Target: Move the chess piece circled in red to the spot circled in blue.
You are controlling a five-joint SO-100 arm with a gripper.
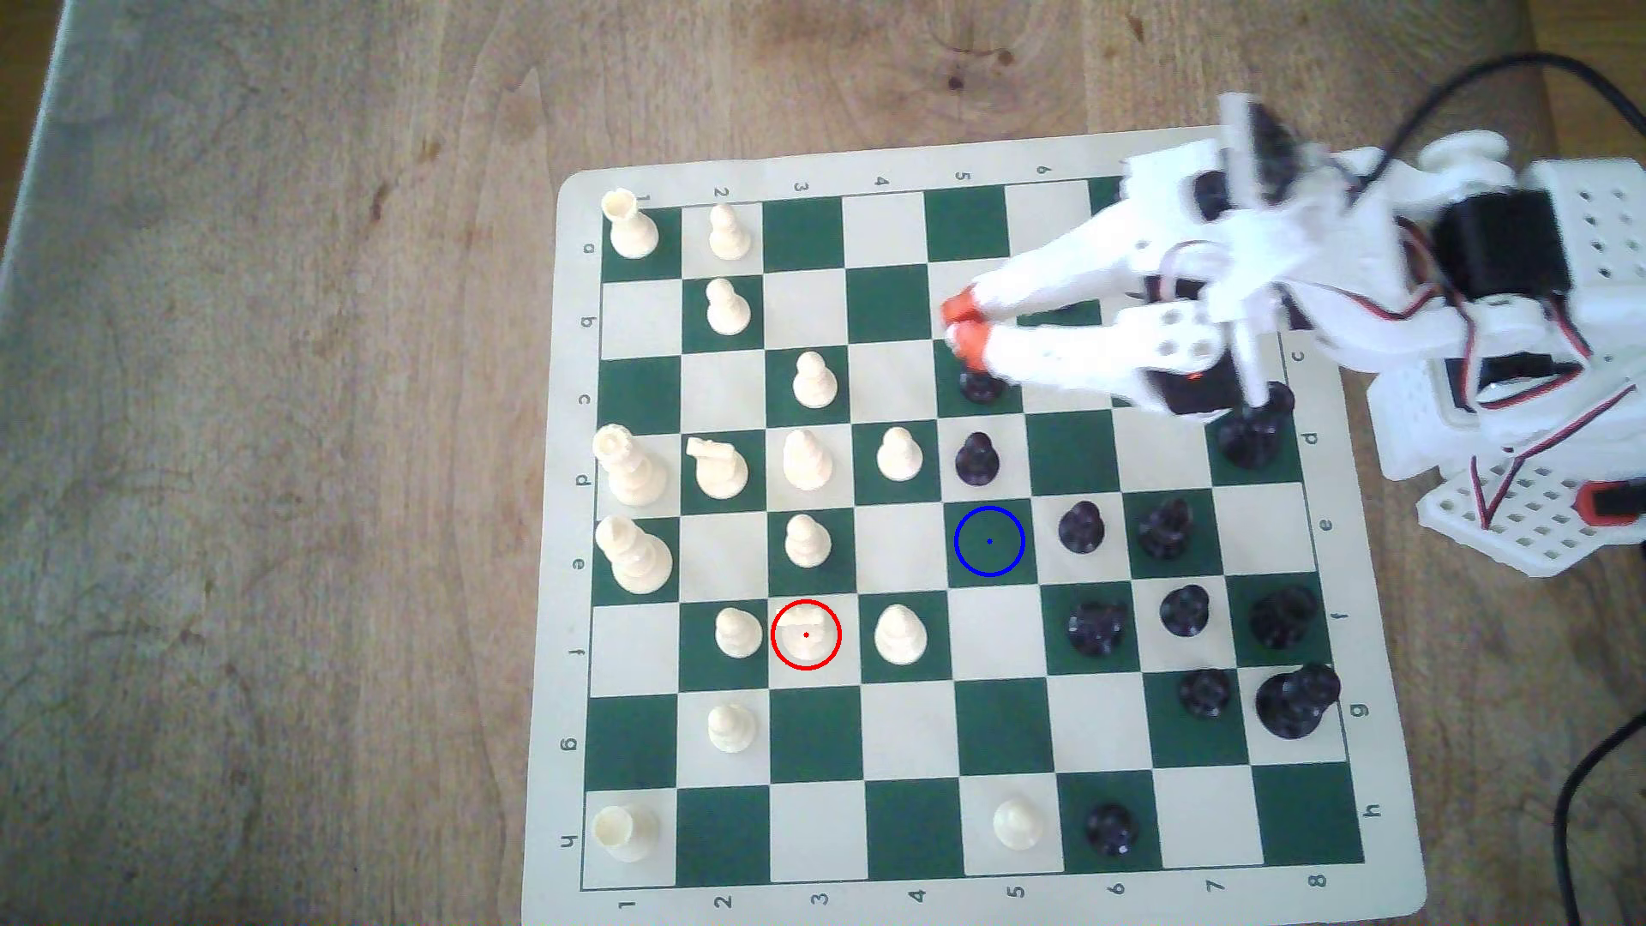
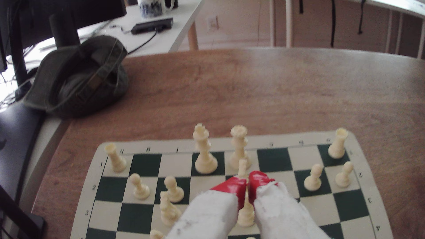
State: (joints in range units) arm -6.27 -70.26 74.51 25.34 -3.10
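Hovering claw [image 1: 964, 325], red tips [image 2: 234, 187] together, empty, just over a black pawn [image 1: 980, 388].

Lighting is soft and even. The arm [image 1: 1247, 267] is motion-blurred; the wrist view's edges curve; its background is overexposed.

Green-and-cream checked board [image 1: 891, 303], cream and black pieces, red-tipped white fingers [image 1: 960, 308].
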